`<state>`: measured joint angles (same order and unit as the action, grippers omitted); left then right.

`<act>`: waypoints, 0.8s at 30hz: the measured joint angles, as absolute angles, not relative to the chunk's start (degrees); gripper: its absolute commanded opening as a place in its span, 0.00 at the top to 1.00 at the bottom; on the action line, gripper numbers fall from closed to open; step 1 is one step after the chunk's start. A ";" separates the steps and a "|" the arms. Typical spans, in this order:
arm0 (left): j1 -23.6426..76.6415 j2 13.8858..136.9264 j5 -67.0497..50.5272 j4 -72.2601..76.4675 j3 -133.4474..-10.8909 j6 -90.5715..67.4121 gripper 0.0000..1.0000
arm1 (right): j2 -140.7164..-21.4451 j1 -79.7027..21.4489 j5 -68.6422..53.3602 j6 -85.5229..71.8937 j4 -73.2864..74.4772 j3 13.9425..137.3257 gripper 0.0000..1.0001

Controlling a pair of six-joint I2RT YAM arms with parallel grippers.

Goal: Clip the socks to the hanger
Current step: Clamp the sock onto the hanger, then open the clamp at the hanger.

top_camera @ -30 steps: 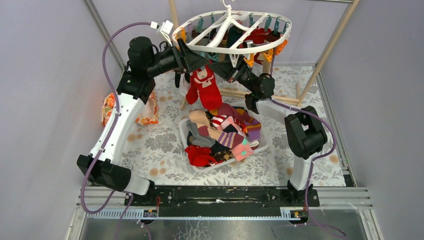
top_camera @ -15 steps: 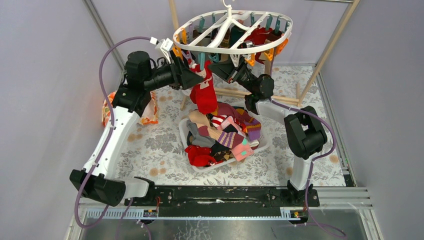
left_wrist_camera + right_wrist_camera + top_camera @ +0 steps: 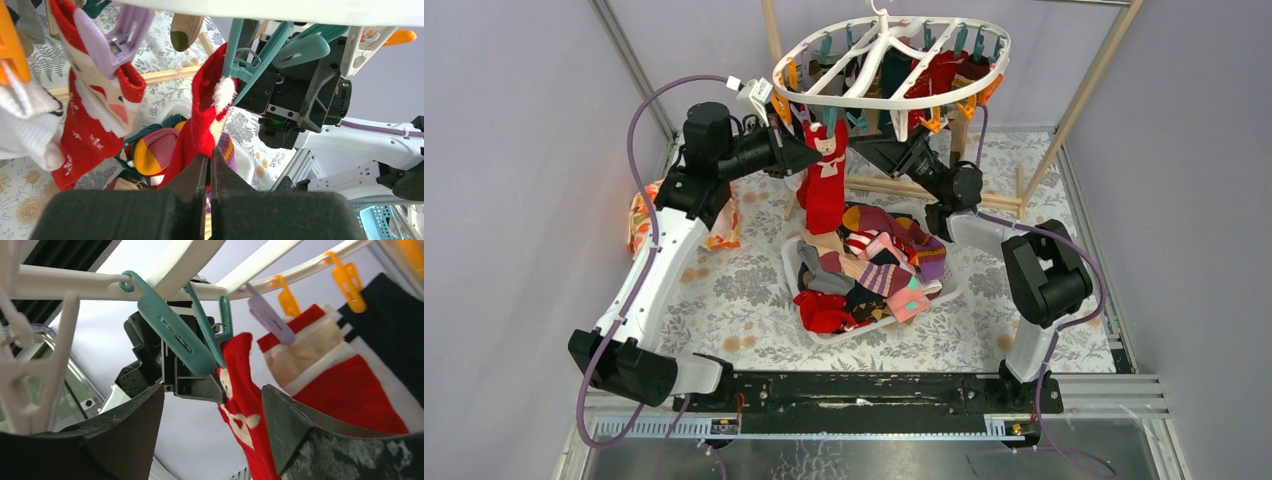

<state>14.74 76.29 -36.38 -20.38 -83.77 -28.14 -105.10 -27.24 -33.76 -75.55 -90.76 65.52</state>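
Noted white oval hanger (image 3: 886, 103) suspended by its hook at upper centre of the overhead view, directly above a white basket (image 3: 864, 333) heaped with mixed socks (image 3: 874, 270). Found one red sock (image 3: 824, 190) with white markings hanging straight down from a teal clip (image 3: 231, 55) on the near-left rim, with its lower end at the top of the heap; unable to tell whether touching or just clear. Recorded left gripper (image 3: 207, 154) clenched, with fingers pressed flat together and tips against the edge of the red sock a little below the clip; unable to tell whether any fabric is caught between them. Recorded right gripper (image 3: 214, 390) released, with fingers spread wide, raised under the rim on the opposite side of the same clip and apart from both clip and sock. Logged a second red-and-white sock (image 3: 95, 115) pinned by a lilac clip (image 3: 125, 30) just beside the first, and a white sock (image 3: 25, 115) below an orange clip (image 3: 9, 50) next along the rim. Logged further dark and red items (image 3: 939, 72) clipped along the far rim. Noted an orange floral cloth (image 3: 639, 215) on the patterned table cover (image 3: 744, 290) beside the left arm, and light wooden poles (image 3: 1089, 90) behind the hanger.
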 measured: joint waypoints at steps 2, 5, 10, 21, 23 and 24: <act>14.74 76.29 -35.51 -20.60 -83.88 -27.59 0.99 | -104.12 -26.17 -33.39 -74.39 -90.74 63.51 0.21; 14.74 76.29 -34.44 -20.75 -84.42 -26.92 0.99 | -103.83 -24.91 -33.12 -73.34 -90.72 62.81 0.22; 14.74 76.23 -32.95 -20.84 -84.90 -26.06 0.99 | -103.85 -24.08 -32.80 -72.93 -90.70 63.40 0.23; 14.74 76.25 -30.76 -22.37 -85.93 -24.80 0.99 | -105.03 -24.38 -34.17 -74.06 -91.11 72.42 0.36; 14.74 76.25 -30.39 -22.83 -86.48 -24.64 0.99 | -105.34 -24.56 -34.63 -74.35 -91.11 72.47 0.46; 14.74 76.25 -30.17 -22.87 -86.74 -24.51 0.99 | -105.54 -24.67 -34.89 -74.48 -91.11 72.47 0.50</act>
<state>14.74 76.25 -30.17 -22.87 -86.74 -24.51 -105.54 -24.67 -34.89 -74.48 -91.11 72.47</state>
